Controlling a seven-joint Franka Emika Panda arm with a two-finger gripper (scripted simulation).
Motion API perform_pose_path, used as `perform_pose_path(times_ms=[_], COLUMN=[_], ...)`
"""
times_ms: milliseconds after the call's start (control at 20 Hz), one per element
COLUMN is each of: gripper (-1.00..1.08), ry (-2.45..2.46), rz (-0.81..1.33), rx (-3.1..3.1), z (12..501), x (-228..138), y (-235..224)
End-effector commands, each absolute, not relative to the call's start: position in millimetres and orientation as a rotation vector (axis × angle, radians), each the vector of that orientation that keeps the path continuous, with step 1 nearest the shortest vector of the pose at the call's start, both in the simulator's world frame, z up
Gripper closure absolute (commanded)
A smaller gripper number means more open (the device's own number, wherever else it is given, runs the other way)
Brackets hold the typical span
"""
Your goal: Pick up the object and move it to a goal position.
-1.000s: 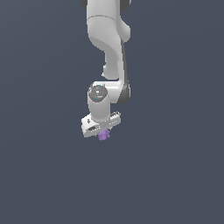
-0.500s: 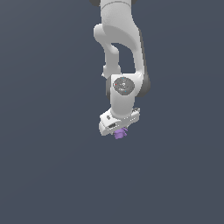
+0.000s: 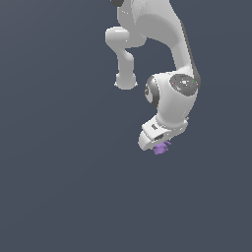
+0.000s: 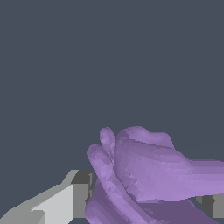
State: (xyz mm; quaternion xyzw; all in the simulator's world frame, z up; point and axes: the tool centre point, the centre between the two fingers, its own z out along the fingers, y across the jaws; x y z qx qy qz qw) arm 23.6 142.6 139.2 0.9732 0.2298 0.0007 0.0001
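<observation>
The purple lumpy object (image 3: 160,148) is a tiny knobbly piece held under the white arm's hand in the exterior view. My gripper (image 3: 158,144) is shut on it, and the fingers are mostly hidden by the hand. In the wrist view the purple object (image 4: 148,175) fills the lower half, clamped between a pale finger (image 4: 65,203) on one side and a dark pad (image 4: 213,205) on the other. The object hangs in the air over the plain dark grey ground. No goal marker shows.
The white arm (image 3: 167,59) rises from the hand to the exterior view's upper edge. Around it there is only uniform dark grey background (image 3: 59,172).
The arm has carried the purple object toward the exterior view's right while staying shut on it. The arm's upper links have swung right and appear nearer to the camera.
</observation>
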Motion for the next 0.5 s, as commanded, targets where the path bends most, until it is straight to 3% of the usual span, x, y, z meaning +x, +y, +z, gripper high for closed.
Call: perform_pose_path(times_ms=[0,450], gripper=[1.08,1.08], ry=[0.718,0.718], rz=[0.0,0.0], rx=[3.058,3.058], z=[147.2,157.7], x=[26.8,31.9], y=[159.4,181.9])
